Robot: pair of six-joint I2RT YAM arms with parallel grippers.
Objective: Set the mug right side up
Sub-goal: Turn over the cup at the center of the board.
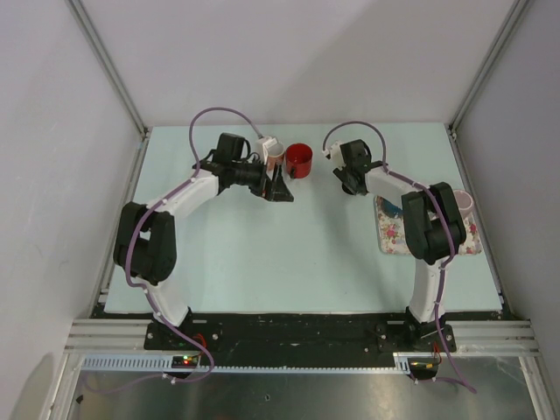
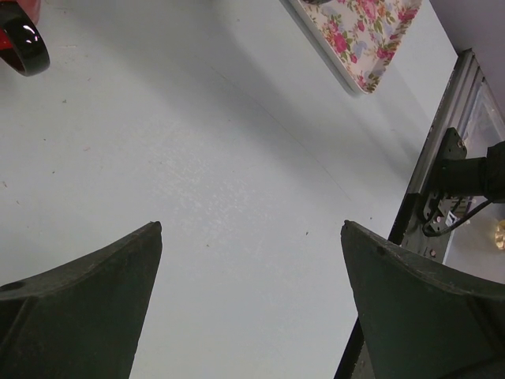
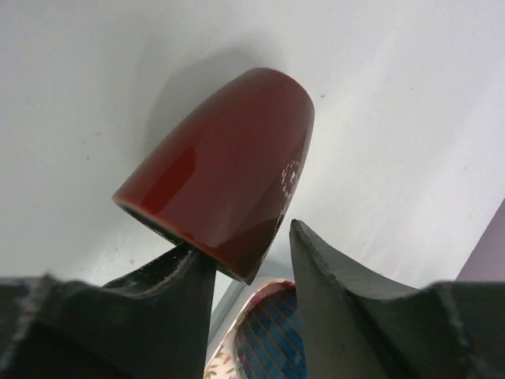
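Note:
The red mug (image 1: 298,160) stands on the pale table at the back centre, its dark open end facing up. In the right wrist view a different, dark red-brown cup fills the middle, its rim between the fingertips. My right gripper (image 1: 338,175) is just right of the mug; its jaws (image 3: 245,237) are closing with the dark red-brown cup's rim between them. My left gripper (image 1: 282,189) is just in front and left of the mug, open and empty (image 2: 251,225). Only the mug's glossy handle (image 2: 20,43) shows in the left wrist view, at the top left.
A floral tray (image 1: 392,234) lies at the right under the right arm, with a pink cup (image 1: 460,203) on it. The tray also shows in the left wrist view (image 2: 367,35). A blue striped thing (image 3: 276,339) lies by the tray's rim. The enclosure's walls and metal frame (image 1: 131,188) ring the table.

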